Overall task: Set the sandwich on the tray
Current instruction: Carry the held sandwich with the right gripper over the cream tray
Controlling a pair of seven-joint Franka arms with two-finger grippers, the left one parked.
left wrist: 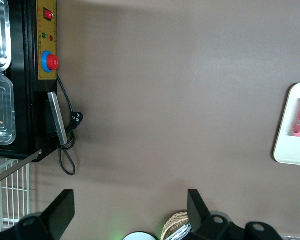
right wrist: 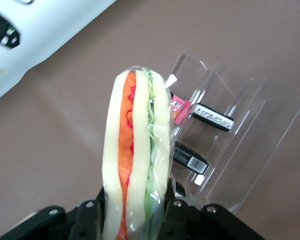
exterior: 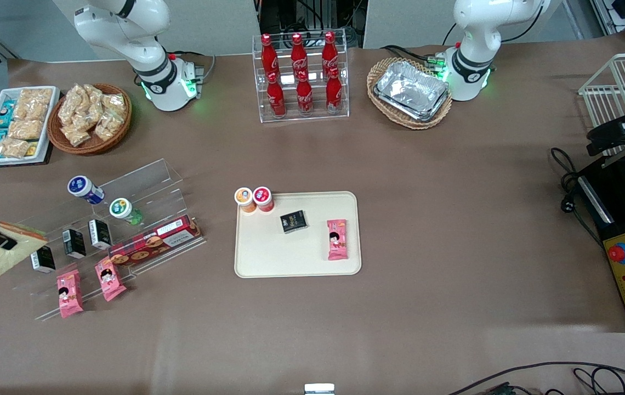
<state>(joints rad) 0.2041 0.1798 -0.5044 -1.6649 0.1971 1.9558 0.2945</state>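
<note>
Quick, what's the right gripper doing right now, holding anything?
Right gripper: shut on the sandwich, held up in the air over the working arm's end of the table, beside the clear acrylic display stand.

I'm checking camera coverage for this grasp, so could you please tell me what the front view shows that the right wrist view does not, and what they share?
Only the front view shows the cream tray, already holding a pink snack packet, a small black box and two capped cups, plus the cola bottle rack farther from the camera.

Both views show the gripper with its jaws shut on the sandwich's edge, its filling layers visible.

Both show the sandwich lifted at the working arm's end of the table, beside the clear stepped display.
</note>
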